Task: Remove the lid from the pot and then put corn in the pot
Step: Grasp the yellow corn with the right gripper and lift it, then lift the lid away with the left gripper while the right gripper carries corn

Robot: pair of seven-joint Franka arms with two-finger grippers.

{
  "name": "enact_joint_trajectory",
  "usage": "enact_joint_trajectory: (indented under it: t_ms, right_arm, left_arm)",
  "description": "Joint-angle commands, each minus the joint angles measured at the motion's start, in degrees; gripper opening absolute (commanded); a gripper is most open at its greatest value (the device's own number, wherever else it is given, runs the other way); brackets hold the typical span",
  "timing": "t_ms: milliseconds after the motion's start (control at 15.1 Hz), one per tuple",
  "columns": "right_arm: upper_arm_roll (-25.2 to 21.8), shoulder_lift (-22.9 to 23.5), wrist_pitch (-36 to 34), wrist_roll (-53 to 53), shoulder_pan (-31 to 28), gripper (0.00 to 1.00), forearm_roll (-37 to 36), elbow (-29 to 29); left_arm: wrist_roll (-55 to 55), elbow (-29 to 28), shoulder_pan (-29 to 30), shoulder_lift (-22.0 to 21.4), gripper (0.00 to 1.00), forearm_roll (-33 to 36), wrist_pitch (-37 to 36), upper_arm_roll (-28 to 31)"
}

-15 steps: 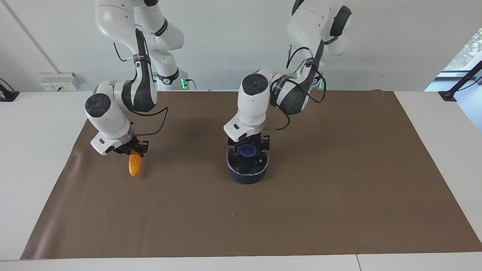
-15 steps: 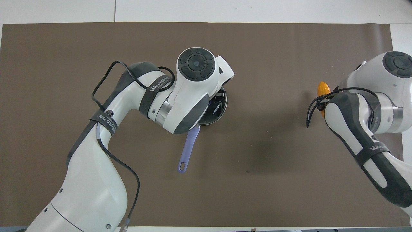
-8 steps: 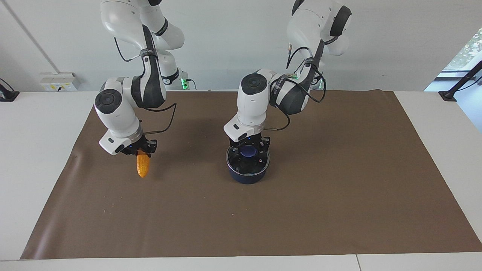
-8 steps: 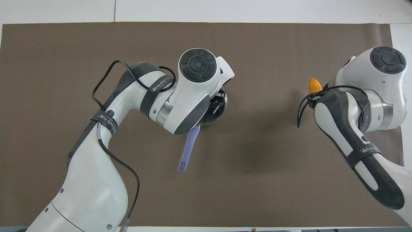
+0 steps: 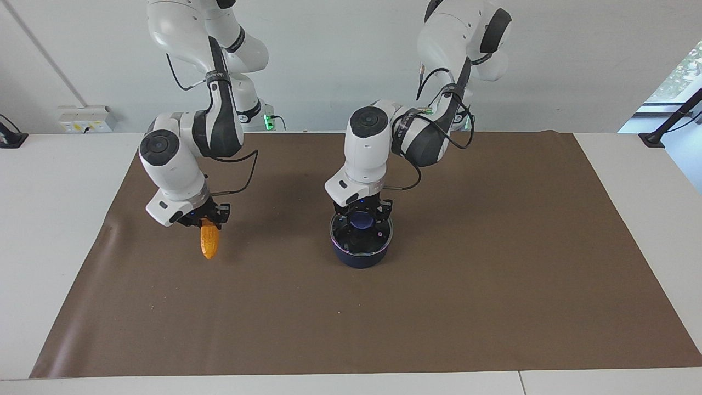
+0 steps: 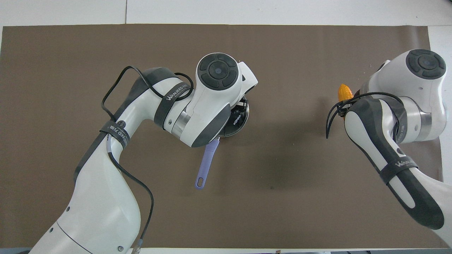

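Observation:
The dark blue pot (image 5: 359, 259) stands mid-mat with the glass lid (image 5: 380, 237) on it. Its light blue handle (image 6: 206, 164) points toward the robots. My left gripper (image 5: 362, 215) is straight over the pot, with its fingers on either side of the lid's blue knob (image 5: 361, 220) and shut on it. In the overhead view the left arm covers most of the lid (image 6: 238, 124). My right gripper (image 5: 207, 223) is shut on the thick end of the orange corn (image 5: 209, 242) and holds it tip down above the mat toward the right arm's end. The corn's tip also shows in the overhead view (image 6: 345, 92).
A brown mat (image 5: 466, 307) covers most of the white table (image 5: 55, 219). A wall socket box (image 5: 86, 118) and a black clamp (image 5: 11, 137) sit at the table's edge nearest the robots, off the mat.
My right gripper has carried the corn a short way toward the pot and a little higher, then nearly stopped. My left gripper has stayed at the lid's knob; the lid has not visibly risen.

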Motion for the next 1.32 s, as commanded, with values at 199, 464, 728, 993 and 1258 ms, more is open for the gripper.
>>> enact_joint_trajectory:
  t_ms: [199, 464, 728, 993, 1258]
  right_arm:
    - [0.3, 1.0, -2.1, 0.7, 0.1, 0.0, 1.9, 2.9]
    - [0.3, 4.6, -8.1, 8.6, 5.4, 0.0, 6.5, 13.7]
    - [0.3, 10.9, -8.5, 23.8, 16.7, 0.0, 9.5, 23.4]
    - [0.2, 16.0, -3.8, 36.1, 27.7, 0.0, 8.3, 27.2]
    - [0.2, 16.0, -1.4, 39.2, 31.7, 0.01, 7.4, 23.2]
  left_arm:
    - [0.2, 2.8, 3.1, -7.8, 0.0, -6.9, -10.2, 1.2]
    - [9.5, 2.1, 12.6, -12.5, 0.0, -7.5, -16.4, 1.3]
    - [25.9, -5.8, 25.9, -15.9, 0.0, -7.1, -15.6, 1.6]
    - [31.7, -21.3, 33.6, -20.9, 0.0, -3.7, -5.6, 2.0]
    - [35.8, -32.7, 38.6, -23.4, 0.0, -2.5, 3.6, 2.2]
